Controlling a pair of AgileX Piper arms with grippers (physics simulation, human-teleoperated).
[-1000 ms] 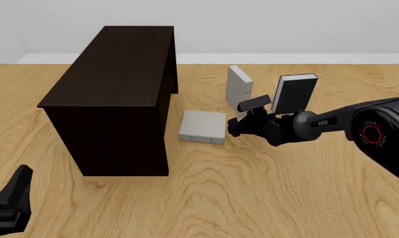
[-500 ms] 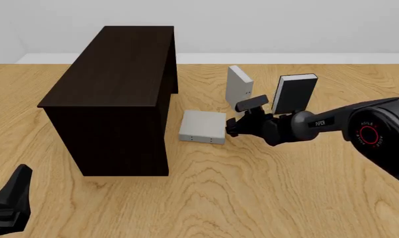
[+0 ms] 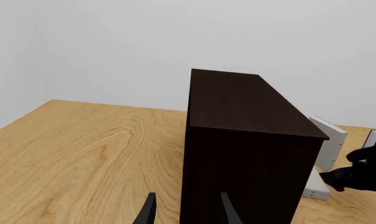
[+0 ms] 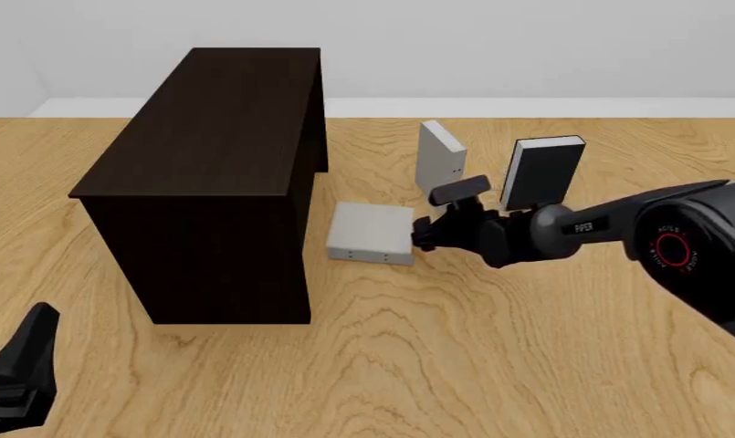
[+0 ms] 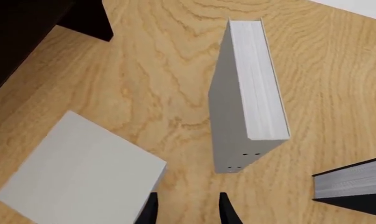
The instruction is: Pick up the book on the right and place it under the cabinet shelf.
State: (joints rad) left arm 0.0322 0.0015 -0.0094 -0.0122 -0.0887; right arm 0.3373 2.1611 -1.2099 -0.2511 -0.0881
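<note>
**Right jaws** (image 4: 425, 219): parted to a moderate gap, nothing between the fingers. In the right wrist view both fingertips (image 5: 152, 209) show with bare desk between them. In the front view the lower finger sits at the right edge of the book; it looks to be touching, but the angle does not settle it.

**The book** (image 4: 370, 230): light grey hardcover, lying flat on the desk, small dark dots on its near narrow edge. It lies just beside the cabinet shelf's right side, near the middle, and fully outside it.

**Upright grey book** (image 4: 440, 155): a look-alike, standing on edge just beyond the right jaws and apart from the flat one. The right wrist view shows its white page block and small dots low on the spine.

**Black-covered book** (image 4: 541, 172): standing, leaning slightly, white pages along the top, to the right of the upright grey book.

**Cabinet shelf** (image 4: 221, 128): large, almost black box with a flat top, on the left half of the desk.

**Left jaws** (image 3: 188, 212): apart and empty, low at the near left corner of the desk, facing the cabinet shelf's near end, well apart from the books.

**Desk** (image 4: 489, 347): light wood grain.
</note>
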